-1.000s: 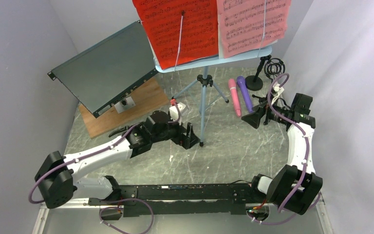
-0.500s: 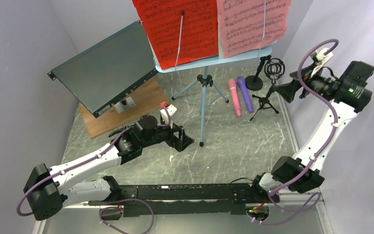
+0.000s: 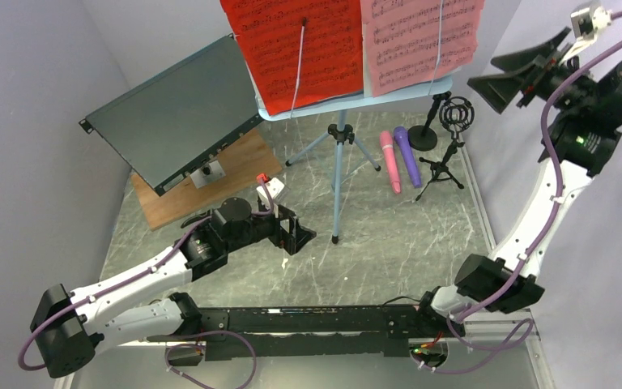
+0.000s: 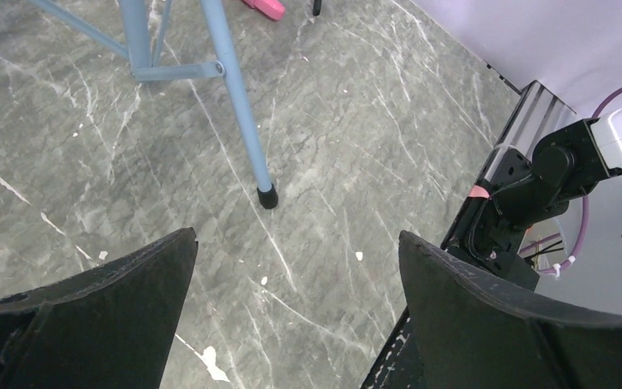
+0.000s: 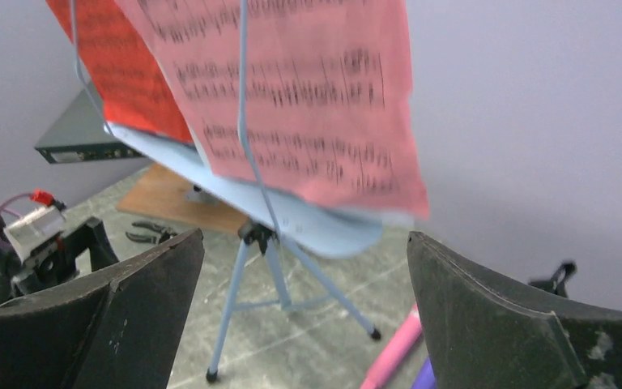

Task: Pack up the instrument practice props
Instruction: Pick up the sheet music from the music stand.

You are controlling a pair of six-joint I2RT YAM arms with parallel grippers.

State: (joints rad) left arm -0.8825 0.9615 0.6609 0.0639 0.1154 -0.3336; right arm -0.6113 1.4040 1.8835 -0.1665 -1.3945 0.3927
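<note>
Blue rack [image 3: 338,174], red page [image 3: 291,49], pink page [image 3: 421,40]

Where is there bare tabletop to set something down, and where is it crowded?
Bare grey marble tabletop between the light-blue tripod leg, pink microphone, purple microphone and black base rail. Crowded: back right, around two small black mic stands; back left, dark metal box over wooden board.

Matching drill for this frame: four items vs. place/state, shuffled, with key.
1 red page
2 pink microphone
3 left end effector
4 right end effector

A open, up high, facing the music rack
B lying flat on the table
C open, low near a tripod foot
D propped on the music rack

Pairs: 1-D, 2-B, 3-C, 4-A
</note>
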